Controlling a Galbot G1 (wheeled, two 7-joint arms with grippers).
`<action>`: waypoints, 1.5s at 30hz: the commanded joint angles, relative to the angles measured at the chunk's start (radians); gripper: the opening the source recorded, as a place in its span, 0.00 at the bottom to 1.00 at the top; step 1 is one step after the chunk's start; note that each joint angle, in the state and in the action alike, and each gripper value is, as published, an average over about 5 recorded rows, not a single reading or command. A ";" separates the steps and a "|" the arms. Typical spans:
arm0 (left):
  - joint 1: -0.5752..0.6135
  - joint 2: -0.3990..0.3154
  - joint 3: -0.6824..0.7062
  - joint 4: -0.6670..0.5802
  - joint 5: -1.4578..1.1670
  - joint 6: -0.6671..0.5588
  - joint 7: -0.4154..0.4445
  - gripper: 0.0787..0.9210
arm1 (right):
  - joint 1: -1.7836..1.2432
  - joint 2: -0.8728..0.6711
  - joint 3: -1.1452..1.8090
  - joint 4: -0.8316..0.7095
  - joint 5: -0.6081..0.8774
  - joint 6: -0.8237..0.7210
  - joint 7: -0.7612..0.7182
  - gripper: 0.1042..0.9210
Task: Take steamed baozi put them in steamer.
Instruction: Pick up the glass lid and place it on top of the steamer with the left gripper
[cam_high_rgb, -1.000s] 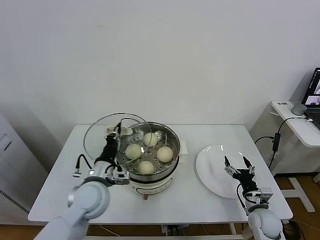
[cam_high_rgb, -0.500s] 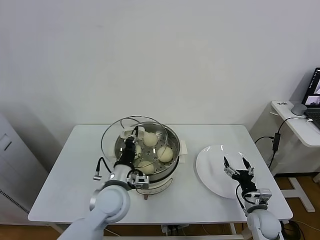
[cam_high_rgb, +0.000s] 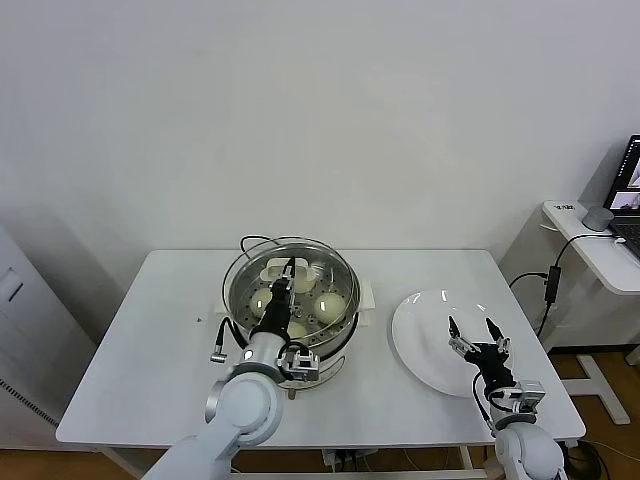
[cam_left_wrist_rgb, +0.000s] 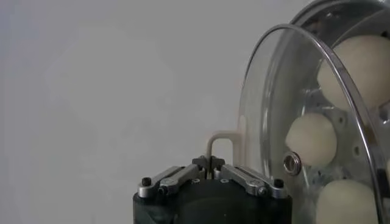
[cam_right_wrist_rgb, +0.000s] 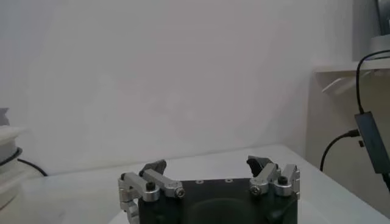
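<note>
Glass lid (cam_high_rgb: 290, 275), rigid and breakable, is pinched at its handle (cam_left_wrist_rgb: 220, 148) by left gripper (cam_left_wrist_rgb: 210, 165) above buns (cam_high_rgb: 331, 306) in steamer (cam_high_rgb: 345, 338); right gripper (cam_high_rgb: 476, 339) is spread.

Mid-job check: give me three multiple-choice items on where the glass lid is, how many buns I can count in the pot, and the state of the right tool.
1. Where is the glass lid?
A. flat on the plate
B. over the steamer, held by the left tool
C. lying on the table beside the pot

2. How many baozi show in the steamer?
A. one
B. two
C. four

3. How is the right tool?
A. open and empty above the plate
B. shut on a bun
C. gripping the lid handle

Answers:
1. B: the left tool is shut on the lid's cream handle above the pot.
2. C: the head view shows four baozi on the tray.
3. A: its fingers are spread over the bare white plate.
</note>
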 joint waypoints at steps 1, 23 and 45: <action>-0.003 -0.027 0.009 0.045 0.011 -0.004 -0.013 0.03 | -0.002 0.004 0.001 0.000 -0.001 0.001 -0.002 0.88; 0.005 -0.043 0.003 0.092 0.010 -0.019 -0.039 0.03 | -0.004 0.005 0.002 -0.004 -0.002 0.000 -0.004 0.88; 0.105 0.018 -0.079 -0.097 -0.303 -0.024 -0.086 0.18 | -0.005 0.007 0.008 -0.017 -0.003 0.006 -0.016 0.88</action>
